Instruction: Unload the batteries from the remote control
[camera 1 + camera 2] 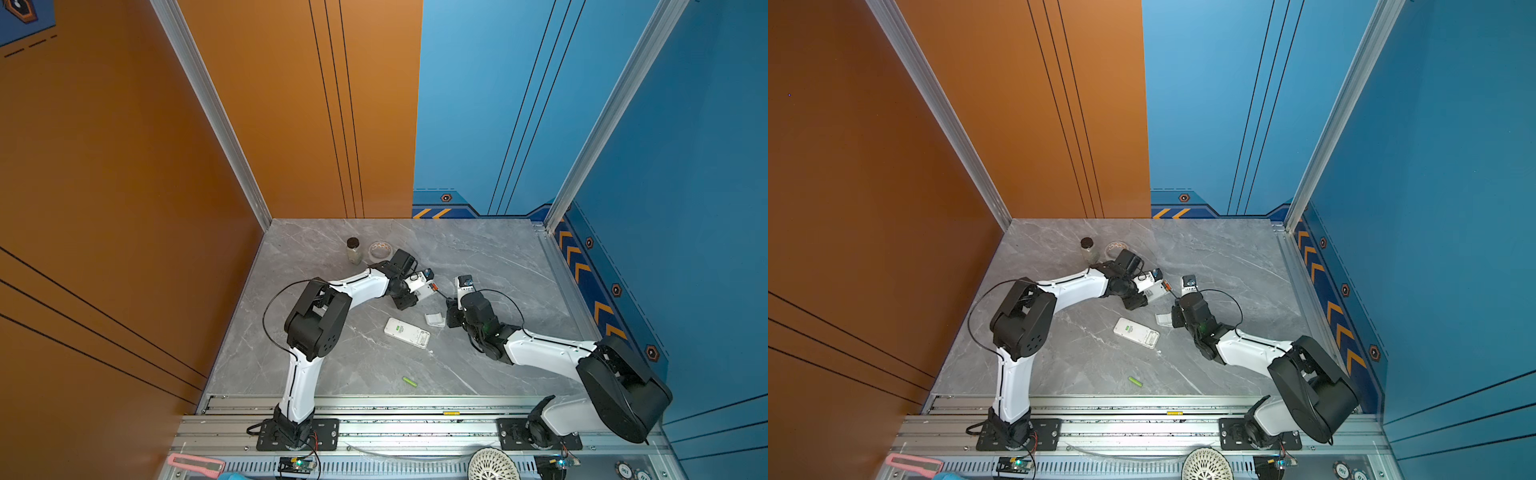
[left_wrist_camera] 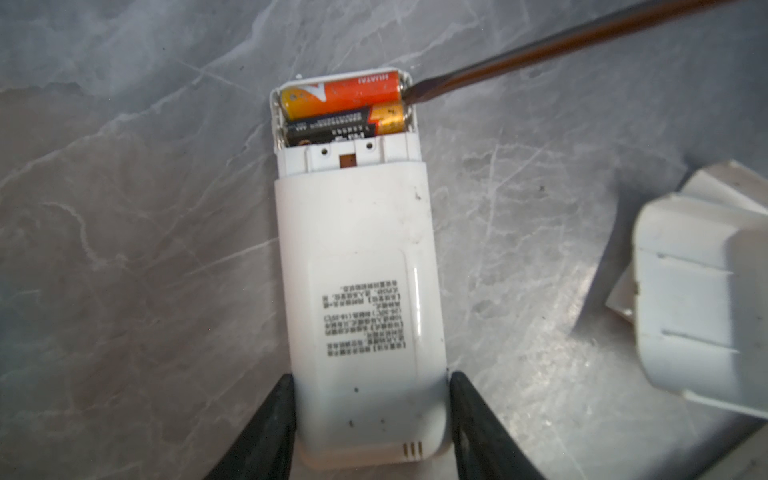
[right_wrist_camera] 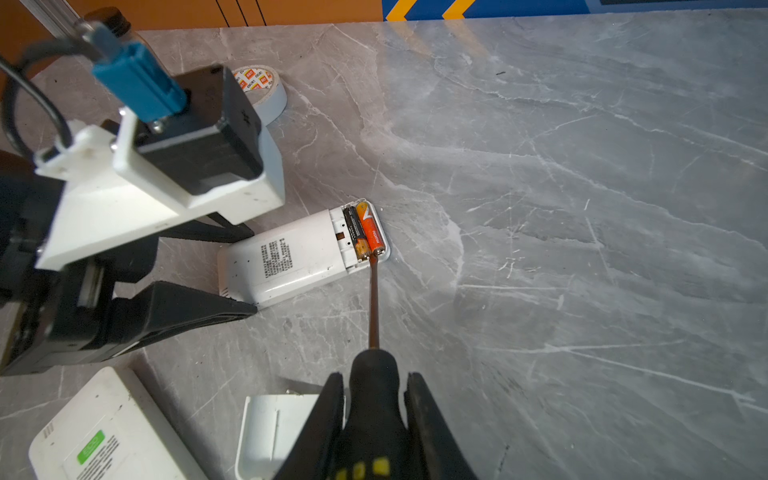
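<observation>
Tabletop (image 3: 582, 166): veined stone look, soft sheen. Remote control (image 2: 357, 257) in the left claw (image 2: 372, 378): smooth white plastic. Orange-red battery (image 2: 353, 89): glossy wrap. Screwdriver shaft (image 2: 561, 46): dark metal.

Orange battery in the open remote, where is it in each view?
In a top view: orange battery just below centre.
In a top view: battery just below centre.
Left wrist: battery upper middle, in remote.
Right wrist: battery at centre.
Shared landmark: screwdriver shaft, tip at its end.

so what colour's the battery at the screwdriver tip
Orange-red battery, yellow at one end; clearest in the left wrist view.
</observation>
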`<state>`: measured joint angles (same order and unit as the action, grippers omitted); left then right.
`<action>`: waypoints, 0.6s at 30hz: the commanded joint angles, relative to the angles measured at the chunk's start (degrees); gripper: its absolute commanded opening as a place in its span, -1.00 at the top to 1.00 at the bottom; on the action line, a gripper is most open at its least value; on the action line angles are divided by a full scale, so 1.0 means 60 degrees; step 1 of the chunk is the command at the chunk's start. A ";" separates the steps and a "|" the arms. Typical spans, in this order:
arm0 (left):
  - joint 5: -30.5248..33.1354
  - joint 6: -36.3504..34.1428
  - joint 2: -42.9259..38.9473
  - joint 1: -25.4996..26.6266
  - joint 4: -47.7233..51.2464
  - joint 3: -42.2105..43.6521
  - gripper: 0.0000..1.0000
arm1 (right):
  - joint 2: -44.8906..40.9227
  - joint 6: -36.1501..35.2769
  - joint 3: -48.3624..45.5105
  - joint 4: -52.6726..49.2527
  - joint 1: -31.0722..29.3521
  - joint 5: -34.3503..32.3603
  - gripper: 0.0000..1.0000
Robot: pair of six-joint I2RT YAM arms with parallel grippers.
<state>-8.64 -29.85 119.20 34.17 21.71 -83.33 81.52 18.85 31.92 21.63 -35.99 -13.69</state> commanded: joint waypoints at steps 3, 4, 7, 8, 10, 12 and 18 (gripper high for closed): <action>-0.1949 -0.0592 0.0422 0.0706 0.2064 0.0320 1.00 | -0.0283 -0.0190 0.0551 0.0567 0.0194 -0.0361 1.00; -0.1939 -0.0578 0.0418 0.0706 0.2061 0.0321 1.00 | -0.0296 -0.0197 0.0577 0.0545 0.0206 -0.0364 1.00; -0.1932 -0.0577 0.0437 0.0706 0.2060 0.0309 1.00 | -0.0329 -0.0212 0.0631 0.0556 0.0205 -0.0366 1.00; -0.1931 -0.0577 0.0429 0.0706 0.2062 0.0312 1.00 | -0.0329 -0.0225 0.0660 0.0557 0.0201 -0.0368 1.00; -0.1948 -0.0577 0.0447 0.0695 0.2056 0.0305 1.00 | -0.0350 -0.0241 0.0671 0.0556 0.0210 -0.0381 1.00; -0.1993 -0.0563 0.0451 0.0677 0.2063 0.0321 1.00 | -0.0399 -0.0267 0.0650 0.0614 0.0200 -0.0404 1.00; -0.2128 -0.0548 0.0435 0.0633 0.2064 0.0338 1.00 | -0.0343 -0.0235 0.0408 0.1317 0.0174 -0.0554 1.00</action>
<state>-9.50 -29.41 119.26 34.17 21.87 -83.33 80.86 17.85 32.73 19.73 -35.94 -13.72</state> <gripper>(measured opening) 0.541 0.268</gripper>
